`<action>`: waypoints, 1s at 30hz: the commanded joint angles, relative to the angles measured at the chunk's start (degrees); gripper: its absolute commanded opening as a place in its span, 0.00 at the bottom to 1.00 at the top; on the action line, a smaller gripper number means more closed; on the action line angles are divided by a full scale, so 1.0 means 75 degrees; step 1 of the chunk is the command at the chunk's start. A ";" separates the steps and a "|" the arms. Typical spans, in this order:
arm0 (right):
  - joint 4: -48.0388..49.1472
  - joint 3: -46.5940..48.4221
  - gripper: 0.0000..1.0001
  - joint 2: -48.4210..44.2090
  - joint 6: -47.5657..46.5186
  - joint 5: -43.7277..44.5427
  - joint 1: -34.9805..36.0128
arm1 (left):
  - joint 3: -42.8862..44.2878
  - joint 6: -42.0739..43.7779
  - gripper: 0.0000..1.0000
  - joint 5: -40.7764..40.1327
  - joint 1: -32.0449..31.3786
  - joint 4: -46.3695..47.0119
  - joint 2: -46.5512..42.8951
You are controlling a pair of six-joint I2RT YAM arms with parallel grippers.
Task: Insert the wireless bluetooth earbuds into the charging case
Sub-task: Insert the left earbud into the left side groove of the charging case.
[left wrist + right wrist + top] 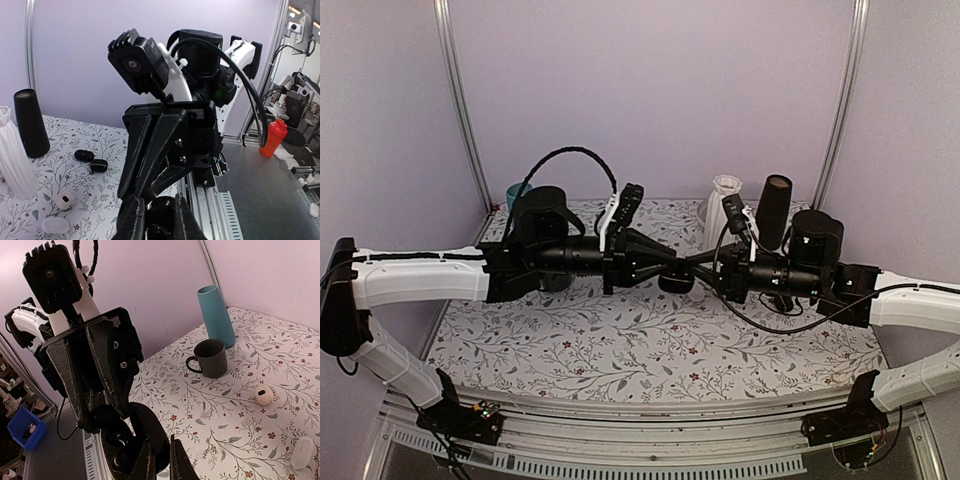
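Two arms reach in level from 9 and 3 o'clock and meet above mid-table, wrists facing. Open room lies toward 6 o'clock on the floral table (650,350); a white vase (723,210) and a black vase (774,210) crowd the 1 o'clock edge. Left gripper (157,222) and right gripper (162,467) both pinch the charging case (675,283), held aloft. What look like two closed black earbud cases lie on the table near the black vase.

The top camera looked down from behind my arm bases (460,415). My black box-shaped wrist cameras (142,62), very near, faced each other; all shared the white flower-patterned table (620,350).
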 commanded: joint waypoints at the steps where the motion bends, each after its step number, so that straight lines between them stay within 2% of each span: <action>1: -0.0095 0.0331 0.03 -0.0279 -0.0218 0.0193 -0.0024 | 0.0149 0.0282 0.09 0.0292 -0.0063 -0.0629 -0.0084; 16: -0.0317 0.0508 0.03 -0.0426 -0.0519 0.0303 -0.0020 | 0.0471 0.0504 0.10 0.0532 -0.0103 -0.1501 0.0110; 30: -0.0409 0.0683 0.03 -0.0380 -0.0590 0.0280 -0.0006 | 0.0654 0.0936 0.18 0.0156 -0.0309 -0.1953 0.0240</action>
